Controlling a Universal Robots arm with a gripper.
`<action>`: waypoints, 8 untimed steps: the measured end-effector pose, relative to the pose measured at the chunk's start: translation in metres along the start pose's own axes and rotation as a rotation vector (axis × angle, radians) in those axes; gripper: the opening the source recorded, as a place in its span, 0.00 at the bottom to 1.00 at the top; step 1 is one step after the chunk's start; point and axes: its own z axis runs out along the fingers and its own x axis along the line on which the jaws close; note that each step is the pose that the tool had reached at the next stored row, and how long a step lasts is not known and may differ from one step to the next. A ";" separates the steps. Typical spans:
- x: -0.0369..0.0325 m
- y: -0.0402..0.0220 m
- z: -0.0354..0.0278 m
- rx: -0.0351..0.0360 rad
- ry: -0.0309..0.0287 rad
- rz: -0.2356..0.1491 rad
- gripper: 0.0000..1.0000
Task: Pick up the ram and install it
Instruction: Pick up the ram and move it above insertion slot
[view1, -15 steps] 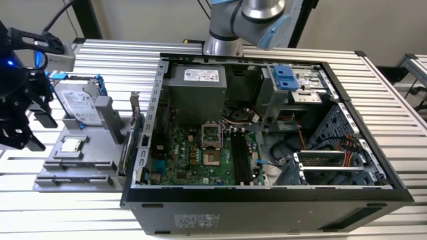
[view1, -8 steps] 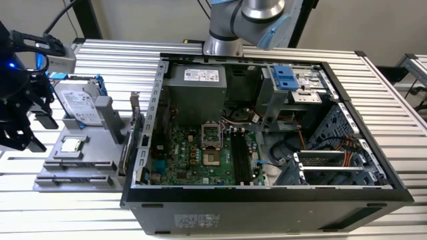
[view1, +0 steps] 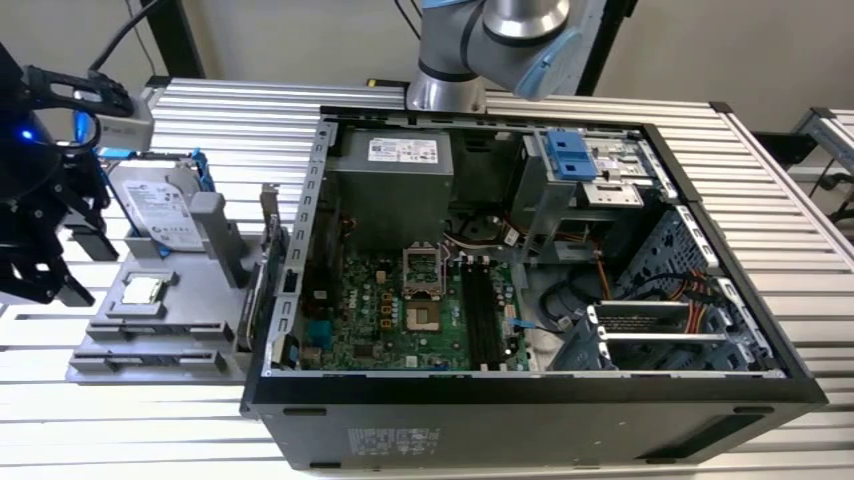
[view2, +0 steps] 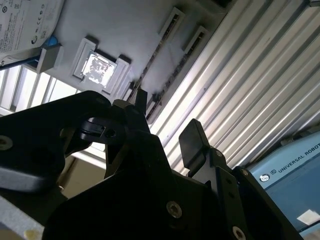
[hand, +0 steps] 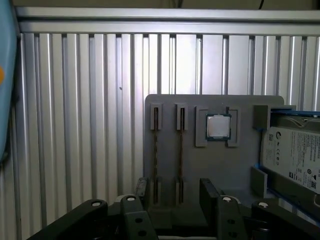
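The task is at its very start. The ram (hand: 180, 150), a thin dark circuit-board stick, stands on edge in its holders on the flat grey fixture plate (hand: 215, 170). A second stick like it sits just beside it. The plate lies on the ribbed metal surface (hand: 75, 125), which also carries the open black computer case (view1: 534, 385).

The black two-fingered tool (hand: 175, 192) hangs over the near end of the plate. Its fingers (hand: 209, 192) are spread wide and hold nothing. In the first wrist view the two sticks run roughly through the gap between the fingers, apart from them. Which stick the tool is lined up on cannot be told.

The small square silver CPU chip (hand: 218, 126) and the large silver hard drive (hand: 295, 155) sit further along the plate.

In the exterior view the long black memory slots (view1: 483, 315) on the green motherboard look unfilled. Judging by this, both the pickup and the installation remain to be done.
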 end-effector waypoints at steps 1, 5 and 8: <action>0.0000 0.0000 0.0004 -0.0001 0.0001 0.000 1.00; 0.0000 0.0000 0.0020 0.0000 0.0004 0.000 1.00; 0.0000 0.0000 0.0032 0.0000 0.0006 0.000 1.00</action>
